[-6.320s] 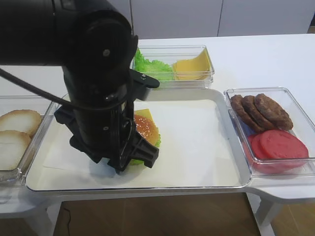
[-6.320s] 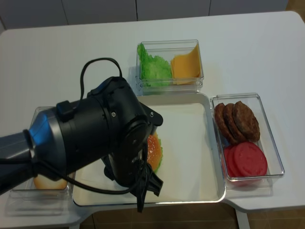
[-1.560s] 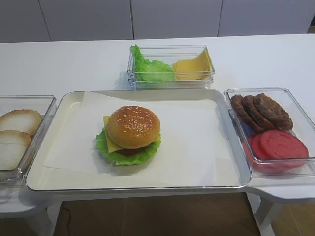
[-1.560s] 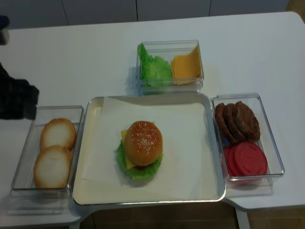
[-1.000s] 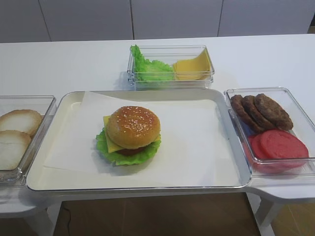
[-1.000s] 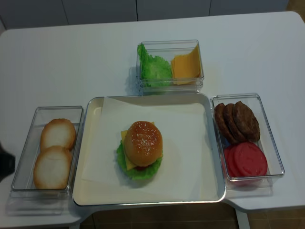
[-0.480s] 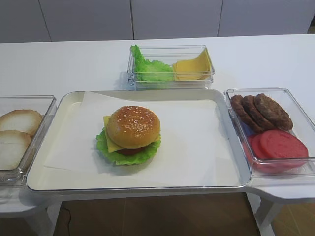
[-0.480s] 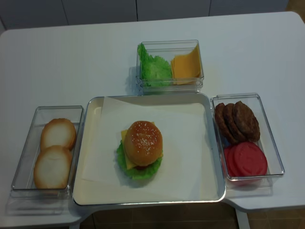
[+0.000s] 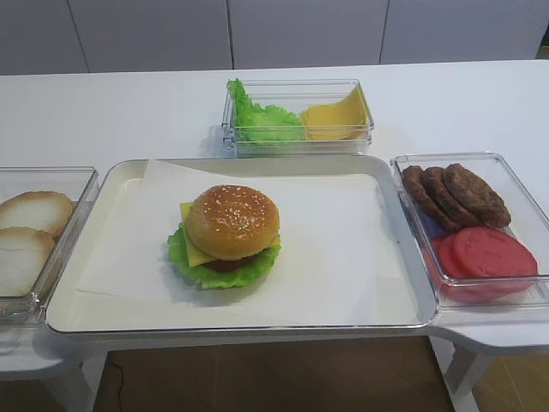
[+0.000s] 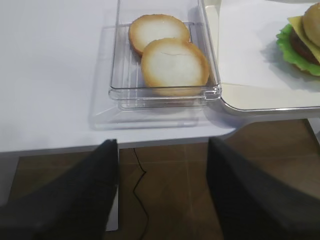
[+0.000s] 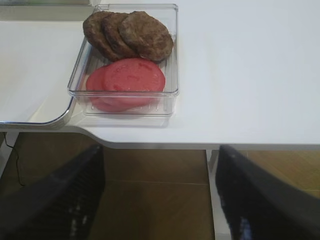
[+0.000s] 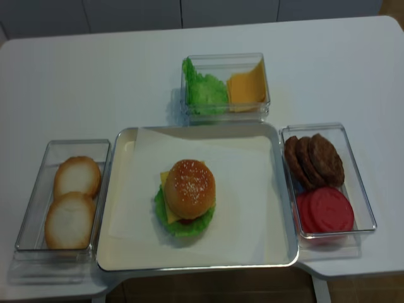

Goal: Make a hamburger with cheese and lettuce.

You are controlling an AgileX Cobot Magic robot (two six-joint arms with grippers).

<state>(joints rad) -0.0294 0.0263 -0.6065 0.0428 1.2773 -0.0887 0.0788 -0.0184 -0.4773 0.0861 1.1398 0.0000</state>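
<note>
Both pairs of fingers hang spread and empty off the table edge, right fingers [image 11: 160, 200] below the patties [image 11: 127, 32], left fingers [image 10: 162, 195] below-left of the finished hamburger [image 9: 230, 233]; best simply stay clear.

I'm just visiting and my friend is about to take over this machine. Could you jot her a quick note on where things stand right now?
Left gripper: open, empty, hanging off the table's front edge near the box of bun halves.
Right gripper: open, empty, off the front edge near the box of patties and tomato slices.
The hamburger sits on the paper in the tray, left of centre: lettuce at the bottom, cheese poking out under the seeded bun.
Done: the burger looks fully stacked.
Left: apparently nothing. Spare lettuce and cheese sit in the back box.
</note>
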